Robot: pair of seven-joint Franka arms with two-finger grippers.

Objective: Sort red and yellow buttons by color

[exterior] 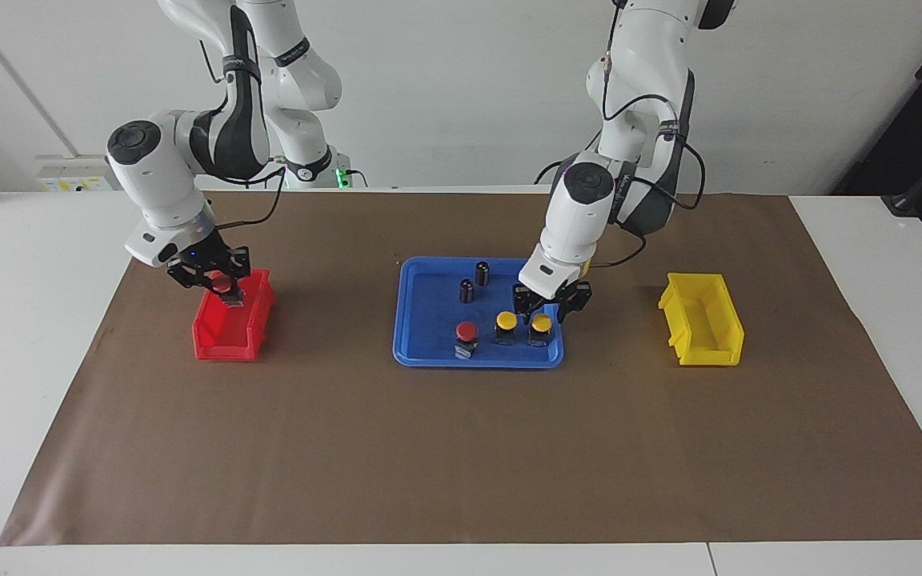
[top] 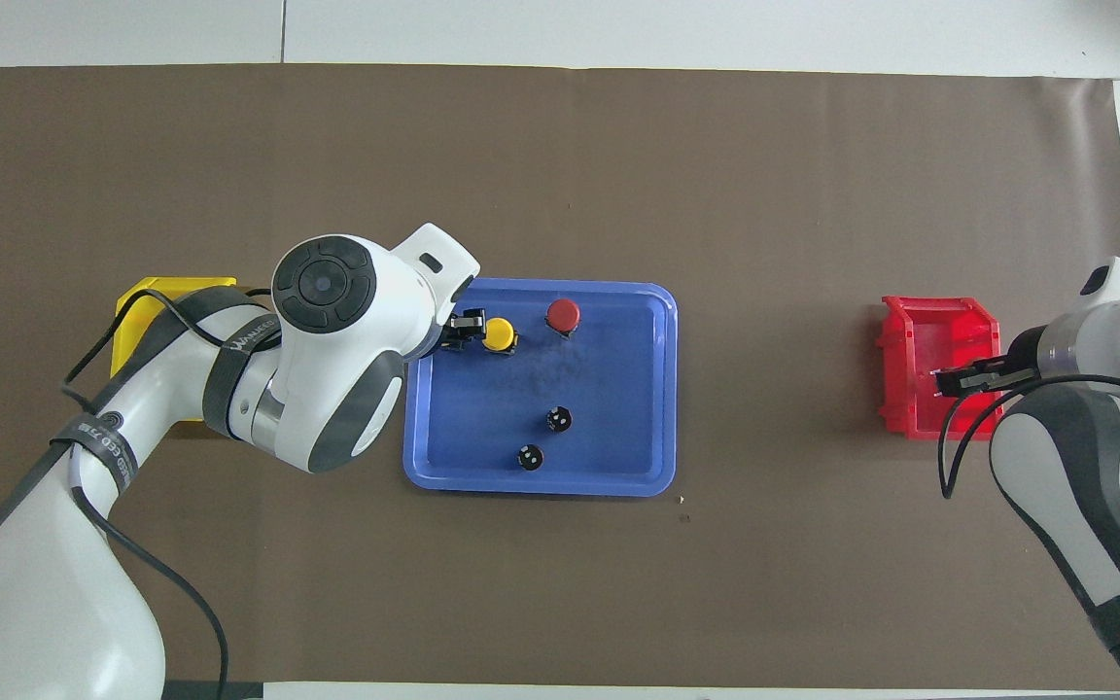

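My right gripper (exterior: 222, 288) is shut on a red button (exterior: 223, 282) and holds it over the red bin (exterior: 225, 344), at about rim height. In the blue tray (exterior: 429, 320) stand a second red button (exterior: 467, 332) and two yellow buttons (exterior: 506, 322) (exterior: 541, 324) in a row. My left gripper (exterior: 551, 302) is open, just above the yellow button nearest the left arm's end. In the overhead view the left hand (top: 458, 326) hides that button; the other yellow button (top: 498, 333) and the red one (top: 563, 314) show.
Two small dark cylinders (exterior: 482, 272) (exterior: 467, 290) stand in the tray, nearer to the robots than the buttons. A yellow bin (exterior: 705, 352) sits toward the left arm's end of the brown mat. The red bin (top: 939, 331) sits toward the right arm's end.
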